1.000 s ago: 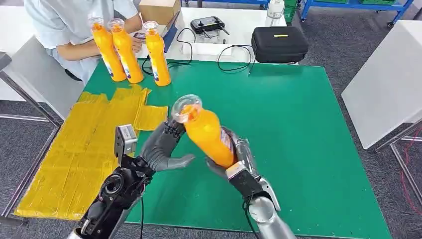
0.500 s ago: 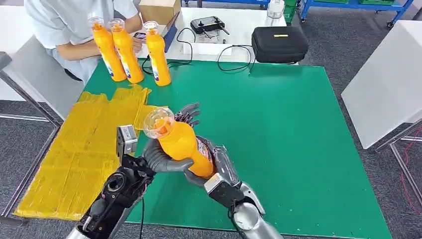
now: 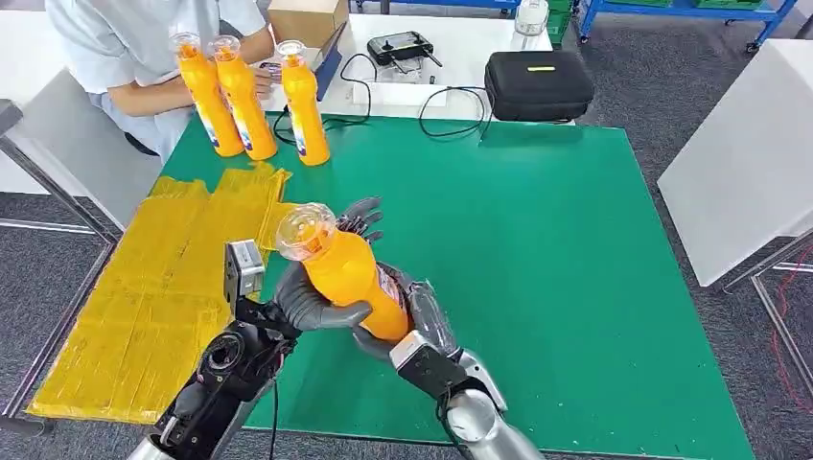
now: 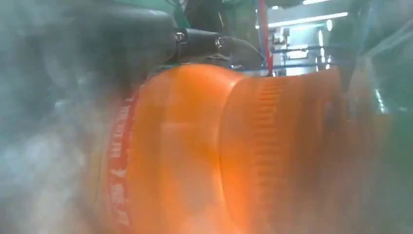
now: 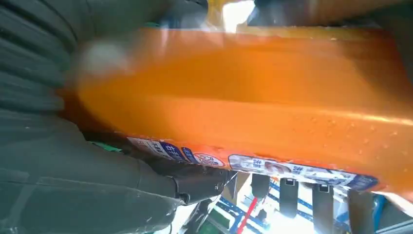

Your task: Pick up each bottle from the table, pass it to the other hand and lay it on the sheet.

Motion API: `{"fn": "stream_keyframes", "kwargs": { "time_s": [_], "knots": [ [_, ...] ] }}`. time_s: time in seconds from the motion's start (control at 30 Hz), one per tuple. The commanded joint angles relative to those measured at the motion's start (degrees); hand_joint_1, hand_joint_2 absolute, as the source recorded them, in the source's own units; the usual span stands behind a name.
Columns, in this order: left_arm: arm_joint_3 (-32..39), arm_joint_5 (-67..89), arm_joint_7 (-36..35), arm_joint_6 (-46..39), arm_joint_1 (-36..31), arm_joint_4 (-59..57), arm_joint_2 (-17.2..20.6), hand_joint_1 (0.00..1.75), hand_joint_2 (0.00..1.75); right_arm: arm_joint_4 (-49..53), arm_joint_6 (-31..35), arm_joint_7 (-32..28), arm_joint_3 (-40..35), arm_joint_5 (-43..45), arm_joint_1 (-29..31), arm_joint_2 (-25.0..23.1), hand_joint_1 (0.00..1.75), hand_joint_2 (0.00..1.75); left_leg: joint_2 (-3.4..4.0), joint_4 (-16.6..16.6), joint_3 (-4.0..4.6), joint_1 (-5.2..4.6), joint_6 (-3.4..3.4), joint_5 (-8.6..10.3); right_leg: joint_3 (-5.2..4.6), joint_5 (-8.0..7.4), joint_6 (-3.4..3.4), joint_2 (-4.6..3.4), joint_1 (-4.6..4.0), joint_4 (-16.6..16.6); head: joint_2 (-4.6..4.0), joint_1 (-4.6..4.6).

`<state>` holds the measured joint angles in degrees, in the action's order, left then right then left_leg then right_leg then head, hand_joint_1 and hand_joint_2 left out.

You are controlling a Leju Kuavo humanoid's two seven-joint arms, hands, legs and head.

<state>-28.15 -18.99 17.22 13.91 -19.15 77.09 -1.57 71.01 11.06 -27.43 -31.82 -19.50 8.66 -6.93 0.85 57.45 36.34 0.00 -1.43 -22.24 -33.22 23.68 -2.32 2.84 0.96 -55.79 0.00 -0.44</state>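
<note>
An orange bottle [image 3: 350,278] with a clear cap is tilted above the green mat, cap toward the yellow sheet [image 3: 144,297]. My right hand [image 3: 422,321] grips its lower body from the right. My left hand [image 3: 307,302] cups it from the left, with the thumb across the front and the fingers [image 3: 361,216] spread behind it. Close up, the orange bottle [image 4: 195,156] lies against my left hand [image 4: 97,44]. In the right wrist view the bottle [image 5: 243,107] and its label sit in my right hand [image 5: 73,185]. Three more orange bottles [image 3: 244,96] stand upright at the mat's far left corner.
A person [image 3: 125,48] sits behind the three bottles at the far left. A black case [image 3: 537,84], cables and a controller lie on the white table beyond the green mat [image 3: 575,240]. Another white table [image 3: 748,163] stands to the right.
My right hand has carried the bottle left and nearer, into my left hand. The left thumb now lies across the bottle. Little has moved in the last half second.
</note>
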Motion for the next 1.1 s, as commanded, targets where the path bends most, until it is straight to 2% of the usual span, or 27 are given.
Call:
{"fn": "stream_keyframes", "kwargs": {
  "time_s": [0.03, 0.47, 0.57, 0.6, 0.63, 0.77, 0.87, 0.93, 0.97, 1.03, 1.1],
  "knots": [
    [2.1, -1.7, -0.2, -5.7, -1.6, -4.4, -1.9, 1.75, 1.75, -3.7, 1.2, -0.1, -5.3, -0.3, 1.9, 1.4, 1.75, 1.75, -0.03, 0.0, -0.11, 0.04, 0.05, -0.05, 0.14, 0.03, 0.06, -0.14, -0.03, 0.0, 0.00, -0.02],
    [5.4, -4.8, 1.4, -12.5, -0.7, -3.4, -3.0, 1.75, 1.75, -3.3, 4.5, 0.1, -4.1, -0.8, 1.7, 1.9, 1.75, 1.75, -0.06, 0.0, -0.17, 0.08, 0.08, -0.09, 0.21, 0.07, 0.10, -0.20, -0.06, 0.1, 0.00, -0.02],
    [8.5, -3.8, 5.0, -20.8, 0.8, -0.6, -4.6, 1.75, 1.75, -0.6, 7.5, 0.1, -2.2, -0.9, 0.3, 2.2, 1.75, 1.75, -0.08, 0.0, -0.15, 0.08, 0.07, -0.09, 0.20, 0.07, 0.09, -0.17, -0.05, 0.0, 0.00, 0.00],
    [9.4, -2.4, 6.9, -24.5, 1.4, 1.2, -4.6, 1.75, 1.75, 1.2, 8.6, -0.2, -1.2, -0.7, -0.5, 2.4, 1.08, 1.75, -0.05, 0.0, -0.08, 0.06, 0.05, -0.06, 0.12, 0.05, 0.07, -0.13, -0.04, 0.0, 0.00, -0.02],
    [10.0, 0.9, 8.9, -29.0, 1.8, 2.4, -4.6, 1.75, 1.75, 2.8, 9.4, -0.2, -0.5, -0.6, -1.2, 2.5, 0.00, 1.75, -0.07, 0.0, -0.05, 0.05, 0.05, -0.06, 0.09, 0.06, 0.07, -0.12, -0.03, 0.0, 0.00, 0.00],
    [12.9, 11.5, 13.0, -40.6, 2.9, 5.7, -3.2, 1.75, 1.75, 10.4, 8.1, 0.8, 2.1, 1.4, -4.5, 4.0, 0.00, 1.75, -0.08, 0.1, -0.11, 0.09, 0.10, -0.12, 0.15, 0.12, 0.12, -0.17, -0.06, 0.0, 0.00, -0.02],
    [13.4, 11.4, 12.9, -40.5, 3.0, 6.2, -2.8, 1.75, 1.75, 11.3, 7.9, 0.8, 2.2, 1.5, -4.8, 4.3, 0.00, 1.75, 0.04, 0.1, -0.15, 0.11, 0.12, -0.12, 0.12, 0.09, 0.14, -0.28, -0.10, 0.0, 0.00, -0.04],
    [13.5, 14.7, 14.0, -43.1, 3.3, 6.5, -2.8, 1.75, 1.75, 12.3, 7.9, 0.8, 2.5, 1.5, -5.4, 4.3, 0.00, 1.75, -0.09, 0.1, -0.19, 0.14, 0.16, -0.21, 0.23, 0.20, 0.19, -0.30, -0.14, -0.1, 0.00, -0.04],
    [14.4, 22.4, 15.6, -49.0, 3.8, 7.2, -2.5, 1.75, 1.75, 14.5, 8.0, 0.4, 3.1, 1.4, -6.4, 4.6, 0.00, 1.75, -0.29, 0.1, -0.20, 0.15, 0.12, -0.18, 0.31, 0.22, 0.15, -0.11, -0.17, 0.0, 0.00, 0.00],
    [15.3, 29.3, 15.4, -52.6, 4.1, 7.9, -1.8, 1.75, 1.75, 16.9, 8.4, 0.3, 3.8, 1.2, -7.3, 4.8, 0.00, 1.75, -0.09, 0.0, -0.03, 0.12, 0.11, -0.02, 0.08, 0.09, 0.08, -0.01, -0.12, 0.0, 0.00, -0.04],
    [15.9, 29.7, 14.9, -52.4, 4.3, 8.7, -1.7, 1.75, 1.75, 17.9, 8.2, 0.6, 4.0, 1.0, -7.5, 5.1, 0.00, 1.75, 0.00, 0.1, -0.01, 0.18, 0.14, -0.07, 0.06, 0.08, 0.11, -0.15, -0.18, 0.0, 0.00, 0.02]
  ]
}}
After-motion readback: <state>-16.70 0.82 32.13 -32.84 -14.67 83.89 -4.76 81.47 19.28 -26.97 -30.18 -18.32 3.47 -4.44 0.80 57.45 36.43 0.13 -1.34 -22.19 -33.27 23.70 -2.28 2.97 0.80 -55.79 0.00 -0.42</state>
